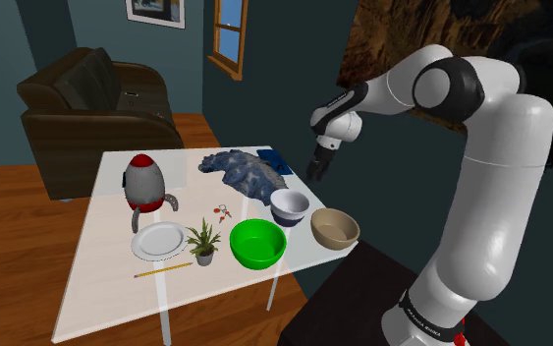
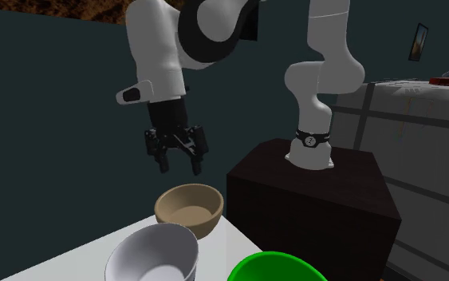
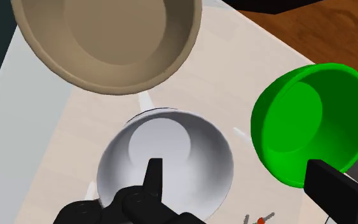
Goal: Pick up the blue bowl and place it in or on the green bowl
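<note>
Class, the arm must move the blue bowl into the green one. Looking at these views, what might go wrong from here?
1. The open fingers hang above the blue bowl; the tan bowl sits close beside it and might get knocked on the descent.
2. The green bowl stands close to a potted plant, which the carried bowl might clip.

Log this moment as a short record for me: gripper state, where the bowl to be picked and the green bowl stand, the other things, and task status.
gripper: open, empty, in the air above the blue-and-white bowl
blue-and-white bowl: upright on the table, between the green bowl and the tan bowl, apart from both
green bowl: upright, empty
tan bowl: upright, empty
other things: rocket toy, plate, potted plant
task status: bowl not yet grasped
</note>
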Action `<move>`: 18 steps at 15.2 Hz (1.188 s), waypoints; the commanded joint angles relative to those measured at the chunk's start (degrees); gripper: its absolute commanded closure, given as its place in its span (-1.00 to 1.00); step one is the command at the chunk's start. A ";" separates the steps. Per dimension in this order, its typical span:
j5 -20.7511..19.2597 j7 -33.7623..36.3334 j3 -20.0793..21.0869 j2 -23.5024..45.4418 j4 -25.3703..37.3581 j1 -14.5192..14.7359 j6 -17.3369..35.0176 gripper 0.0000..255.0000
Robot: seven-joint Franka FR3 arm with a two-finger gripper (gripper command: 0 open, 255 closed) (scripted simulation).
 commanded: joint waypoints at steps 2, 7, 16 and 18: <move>3.55 -3.35 0.98 6.93 5.18 -2.40 0.53 -1.00; 7.60 -6.67 3.21 18.40 15.79 -6.75 0.11 -1.00; 10.35 -7.80 6.33 36.73 36.39 -13.22 -2.68 -1.00; 10.65 -7.93 6.64 37.74 36.60 -13.23 -1.85 -1.00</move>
